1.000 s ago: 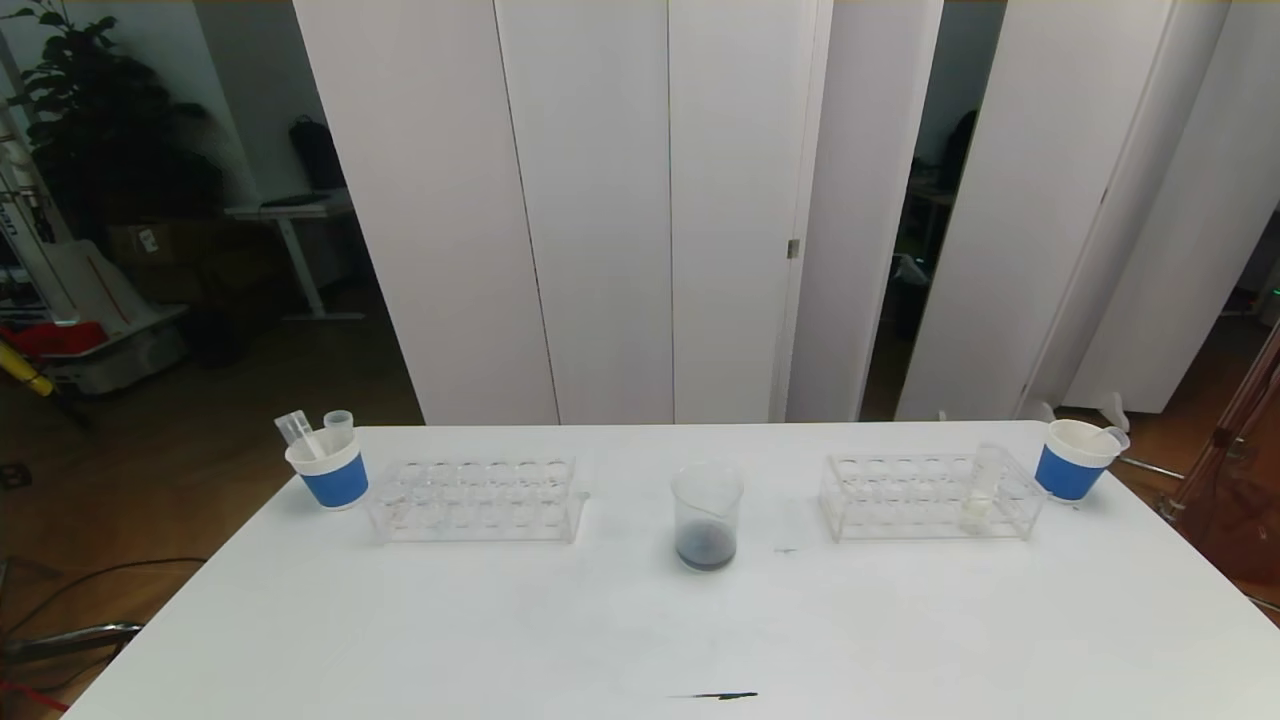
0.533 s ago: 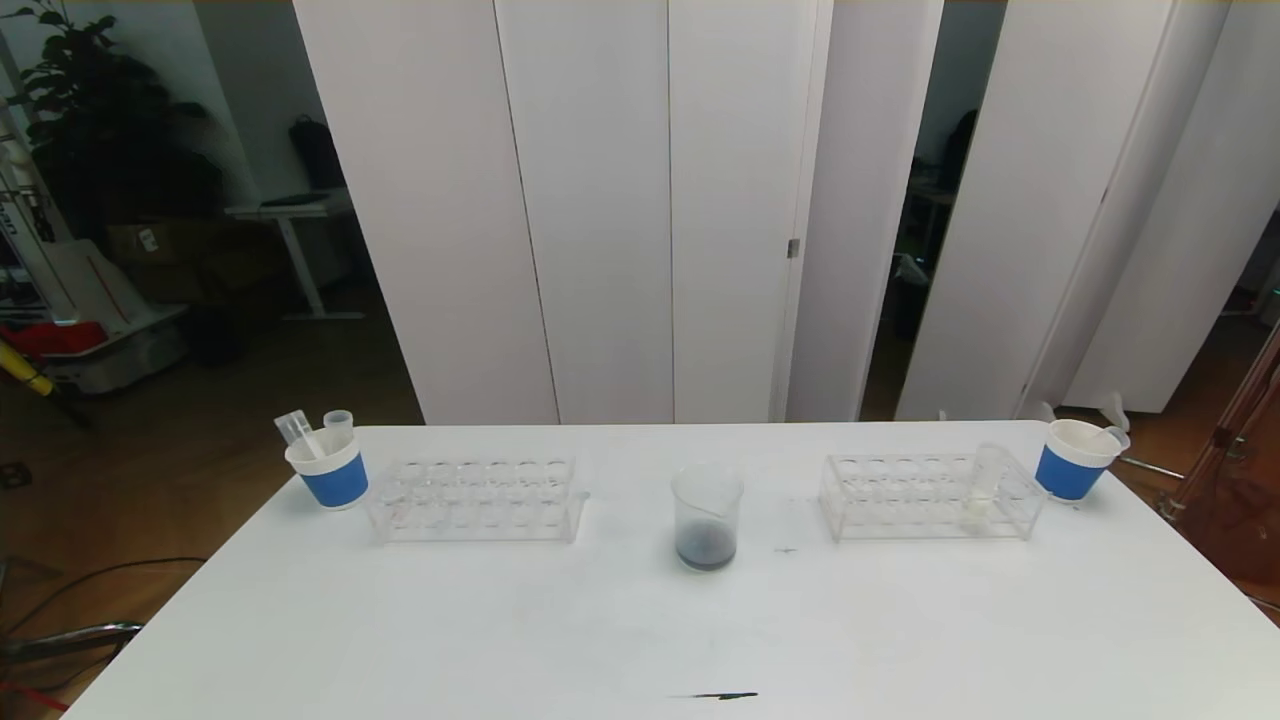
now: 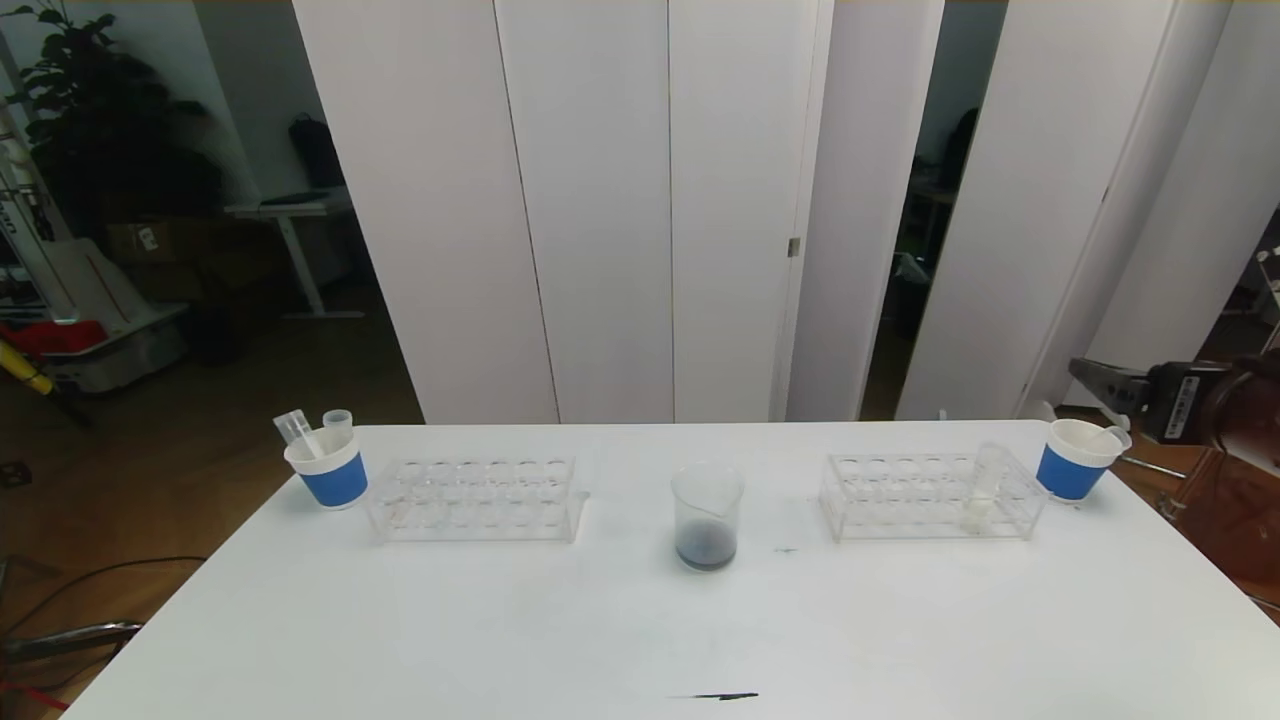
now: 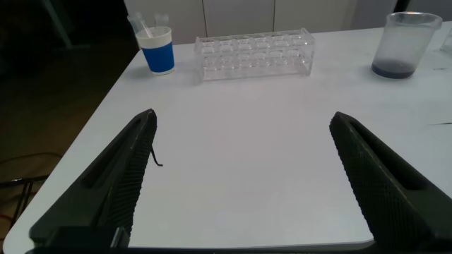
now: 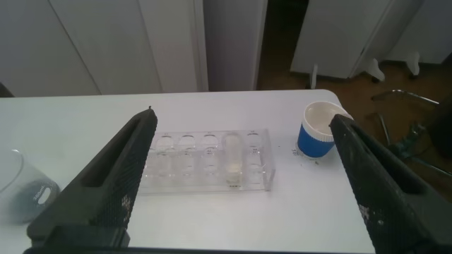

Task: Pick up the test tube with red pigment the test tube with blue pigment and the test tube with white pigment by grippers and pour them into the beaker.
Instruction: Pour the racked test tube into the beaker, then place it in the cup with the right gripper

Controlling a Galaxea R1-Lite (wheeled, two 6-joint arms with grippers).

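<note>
A: Going from the left, what is on the table (image 3: 420, 640)?

B: A paper cup with a blue band (image 3: 327, 470) near the far left corner, two clear tubes leaning in it. Just beside it sits a clear rack (image 3: 476, 498), every hole bare.

A: And the left gripper (image 4: 244, 183)?

B: It hangs over the near left part of the table, fingers spread wide, holding nothing, well apart from that rack.

A: The middle?

B: The beaker (image 3: 707, 515) stands upright between the two racks, clear, with a pouring lip and a shallow dark layer at the bottom. A short dark mark (image 3: 722, 695) lies near the front edge.

A: Then the right side?

B: A second rack (image 3: 930, 496) holds the test tube with white pigment (image 3: 982, 488), a slim clear tube standing in a hole near the rack's right end, a little cream-white liquid at its foot. Another blue-banded cup (image 3: 1074, 460) stands just beyond.

A: The right gripper (image 5: 244, 176)?

B: It hovers facing that rack, fingers wide apart, empty, nothing between it and the tube.
</note>
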